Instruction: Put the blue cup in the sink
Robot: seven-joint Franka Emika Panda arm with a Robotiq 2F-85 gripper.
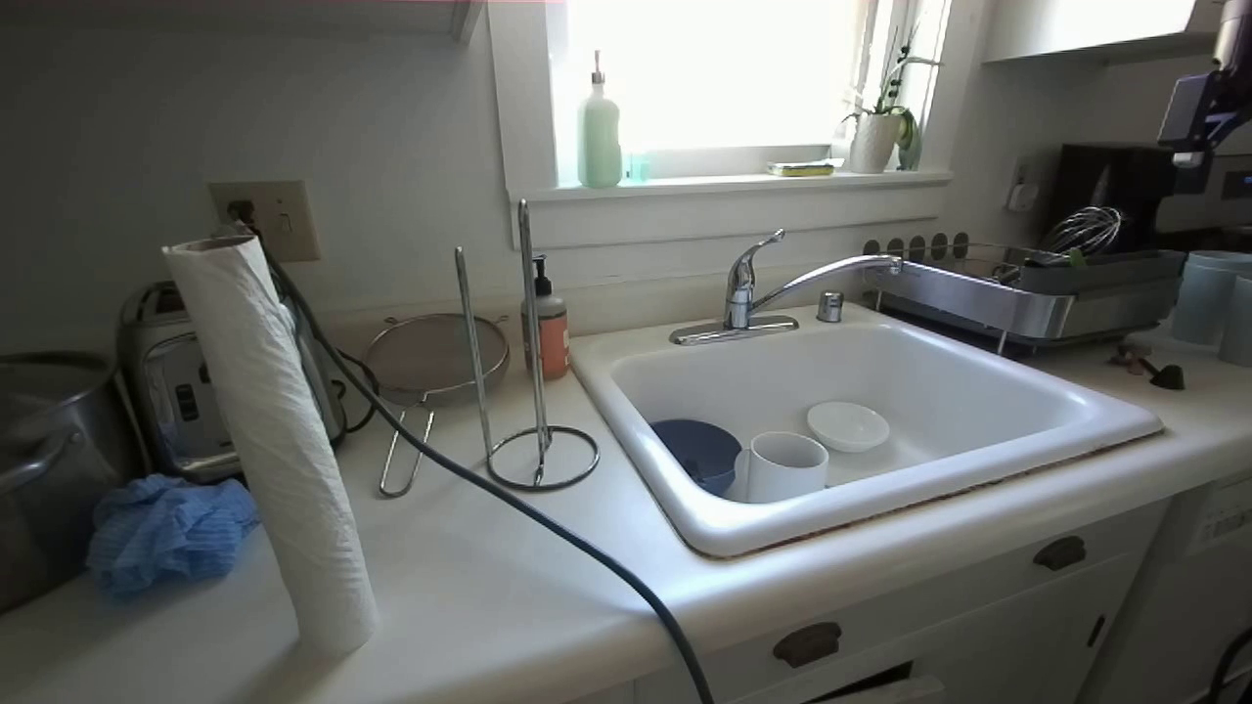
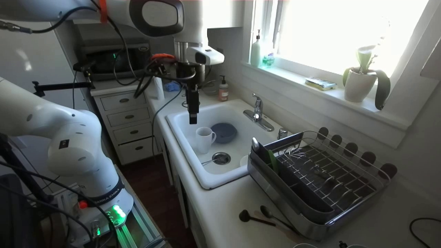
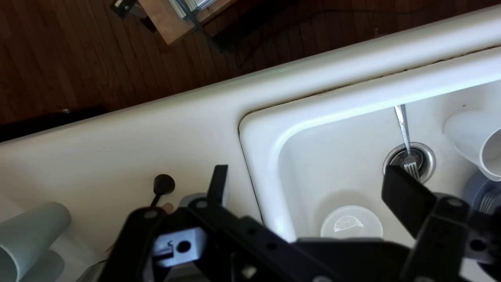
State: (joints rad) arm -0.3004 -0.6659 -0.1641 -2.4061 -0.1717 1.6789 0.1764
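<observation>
Blue cup point(image 3: 37, 231) stood upright on the table point(image 3: 117, 156), past the end of the sink point(image 3: 266, 164), with a second pale tumbler point(image 3: 49, 264) just beside it; the two looked alike, so I could not tell which was meant, nor whether they touched. The end effector point(image 3: 307, 180) hung well above, near the sink's side rim, its fingers spread wide and gripping nothing. None of the task was done, as far as the views showed: the cup was outside the sink, and reaching, grasping, lifting, carrying and setting down were all left. Edges seemed the thing to mind. The drying rack point(image 2: 282, 198) took up the back of the table, so the front side offered the freer approach, though there the table dropped off to the floor point(image 3: 78, 58). A black spoon point(image 3: 164, 184) lay between cup and sink, low enough, I judged, to pass over. The sink's rim stood raised, so the cup needed lifting clear of it. Inside, a white mug point(image 2: 204, 139) and a dark blue bowl point(image 2: 224, 133) occupied the end away from the cup, and a small white dish point(image 3: 351, 225) sat nearer; the bare bottom between that dish and the sink's front side, short of the fork point(image 3: 405, 135) lying over the drain point(image 3: 428, 160), looked the likeliest landing place, with room for the fingers to part.
</observation>
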